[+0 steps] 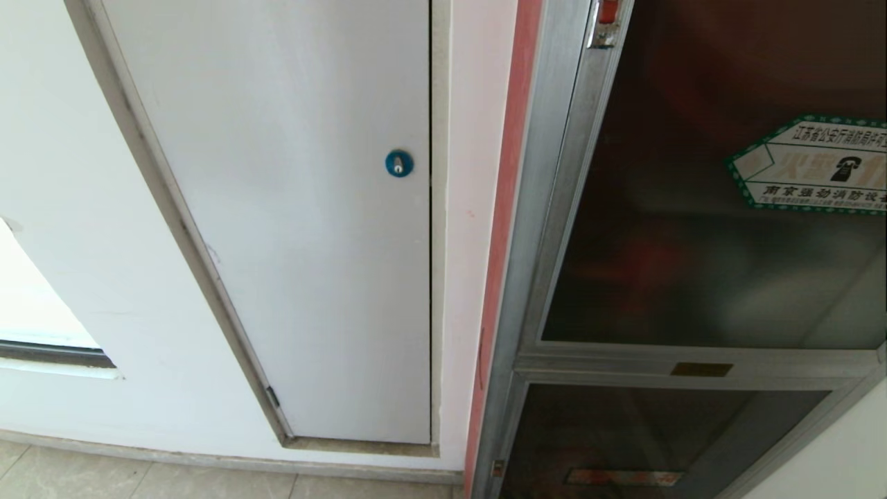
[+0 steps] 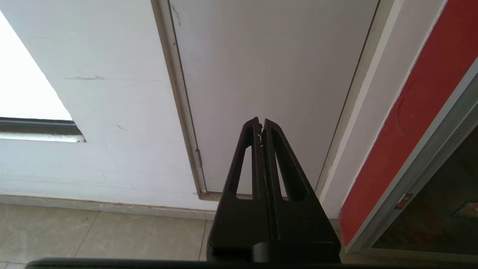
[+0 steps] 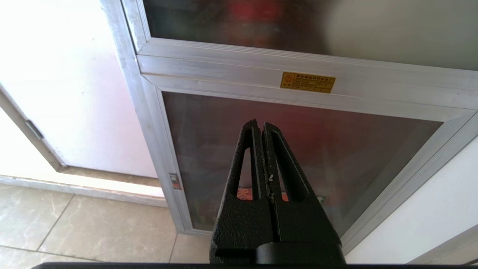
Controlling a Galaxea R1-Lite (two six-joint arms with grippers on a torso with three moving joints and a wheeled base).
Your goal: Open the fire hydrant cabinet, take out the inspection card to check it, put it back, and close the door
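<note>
Both sets of jaws are clenched on nothing. The right gripper (image 3: 260, 125) points at the smaller dark pane low on the cabinet (image 1: 547, 173), well apart from it; the left gripper (image 2: 260, 122) points at the white panel (image 1: 291, 208) with the blue lock (image 1: 399, 163), also apart from it. Neither arm shows in the head view.

The task looks to be at its very start: the door (image 1: 693, 208) sits flush in its silver frame, so opening it is the step in hand. The next move probably calls for raising the right gripper to the small red-and-chrome latch (image 1: 604, 24) at the upper middle of the head view, on the door's left edge, then catching and pulling it. The frame gives little else to hook, and the glass should not be pressed.

The door fills the right of the head view: dark tinted glass, with a green-edged hexagonal sticker (image 1: 811, 166) at the right edge, cut off by the frame. Blurred red and pale shapes show through the glass. The card cannot be made out.
</note>
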